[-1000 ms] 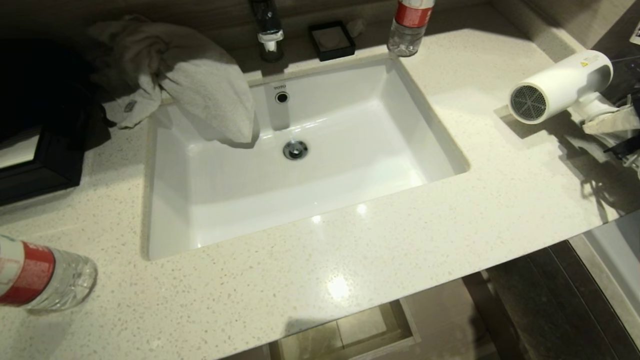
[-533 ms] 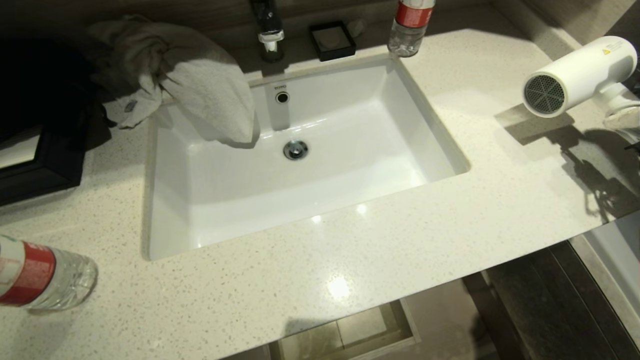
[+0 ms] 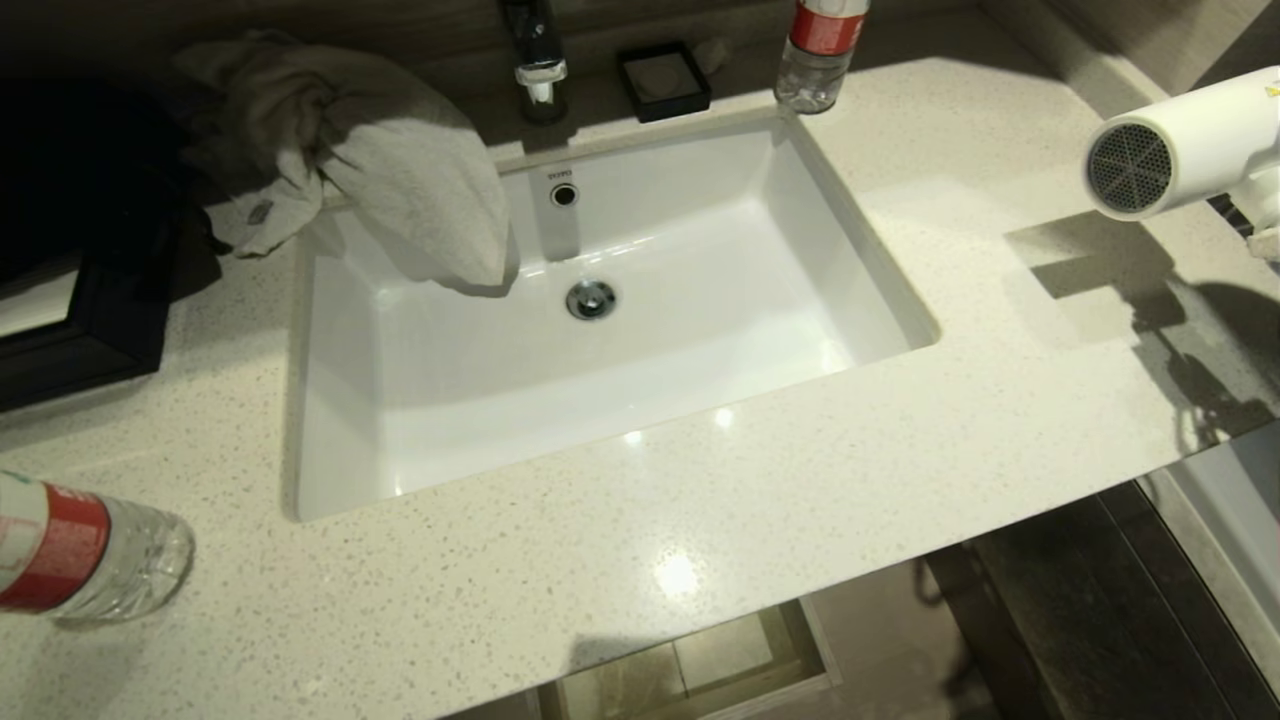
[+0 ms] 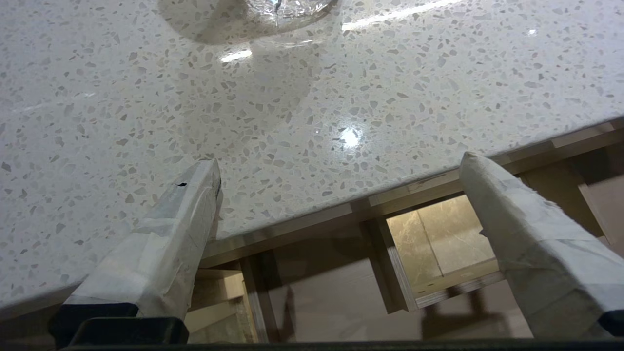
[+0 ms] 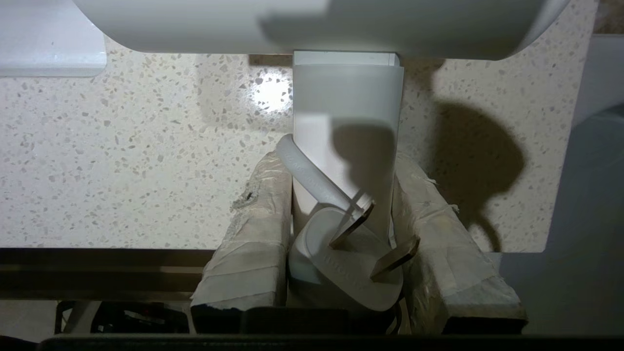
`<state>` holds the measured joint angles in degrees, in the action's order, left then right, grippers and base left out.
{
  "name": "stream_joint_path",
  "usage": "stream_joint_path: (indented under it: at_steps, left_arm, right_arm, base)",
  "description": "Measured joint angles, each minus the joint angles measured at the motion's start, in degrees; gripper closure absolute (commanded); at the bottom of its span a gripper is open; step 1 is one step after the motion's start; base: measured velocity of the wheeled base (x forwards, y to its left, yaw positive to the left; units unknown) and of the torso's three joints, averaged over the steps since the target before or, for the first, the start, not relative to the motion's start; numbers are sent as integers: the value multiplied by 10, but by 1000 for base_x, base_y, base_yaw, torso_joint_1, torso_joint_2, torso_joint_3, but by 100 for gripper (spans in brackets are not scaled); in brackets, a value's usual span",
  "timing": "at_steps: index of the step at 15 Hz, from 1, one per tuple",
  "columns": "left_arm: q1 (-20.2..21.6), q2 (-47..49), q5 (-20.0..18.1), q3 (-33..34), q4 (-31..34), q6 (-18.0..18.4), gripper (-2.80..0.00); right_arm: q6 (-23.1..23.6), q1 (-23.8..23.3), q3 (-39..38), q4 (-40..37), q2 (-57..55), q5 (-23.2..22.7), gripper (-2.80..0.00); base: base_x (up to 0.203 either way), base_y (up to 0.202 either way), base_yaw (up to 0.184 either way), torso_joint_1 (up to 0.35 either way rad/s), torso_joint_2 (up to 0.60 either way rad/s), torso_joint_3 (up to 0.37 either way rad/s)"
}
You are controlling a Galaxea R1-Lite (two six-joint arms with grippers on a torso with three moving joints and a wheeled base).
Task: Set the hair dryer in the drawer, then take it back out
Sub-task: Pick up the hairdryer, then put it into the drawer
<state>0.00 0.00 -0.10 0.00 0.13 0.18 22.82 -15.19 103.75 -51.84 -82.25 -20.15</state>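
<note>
The speckled pale stone countertop [image 3: 760, 500] is left bare in front of the white rectangular sink [image 3: 600, 330] and to its right. Its rear edge is crowded by a crumpled grey towel [image 3: 400, 170], a chrome tap [image 3: 540, 60], a black square dish [image 3: 663, 80] and a clear plastic bottle [image 3: 820, 50].

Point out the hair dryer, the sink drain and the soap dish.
hair dryer [image 3: 1190, 150]: head view, on its white barrel.
sink drain [image 3: 591, 299]: head view, on its metal stopper.
soap dish [image 3: 663, 80]: head view, on its centre.

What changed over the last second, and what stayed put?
The hair dryer, clamped by its handle in the right gripper, rose off the countertop and shifted toward the right edge of the head view. The towel, both water bottles, the sink and the open left gripper stayed put.
</note>
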Motion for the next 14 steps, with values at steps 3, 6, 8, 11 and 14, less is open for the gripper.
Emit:
stream_joint_path:
  at_steps: [3, 6, 8, 11, 14]
  left_arm:
    - [0, 0, 0, 0, 0, 0, -280]
    - [0, 0, 0, 0, 0, 0, -280]
    - [0, 0, 0, 0, 0, 0, -280]
    - [0, 0, 0, 0, 0, 0, -280]
    - [0, 0, 0, 0, 0, 0, -280]
  right_arm:
    - [-12, 0, -31, -2, 35, 0, 0]
    - [-12, 0, -55, -3, 67, 0, 0]
    - [-12, 0, -60, -3, 77, 0, 0]
    - [-12, 1, -88, -3, 103, 0, 0]
    - [-10, 0, -121, 0, 132, -2, 0]
  base:
    - [0, 0, 0, 0, 0, 0]
    - [0, 0, 0, 0, 0, 0]
    - [0, 0, 0, 0, 0, 0]
    - [0, 0, 0, 0, 0, 0]
    - [0, 0, 0, 0, 0, 0]
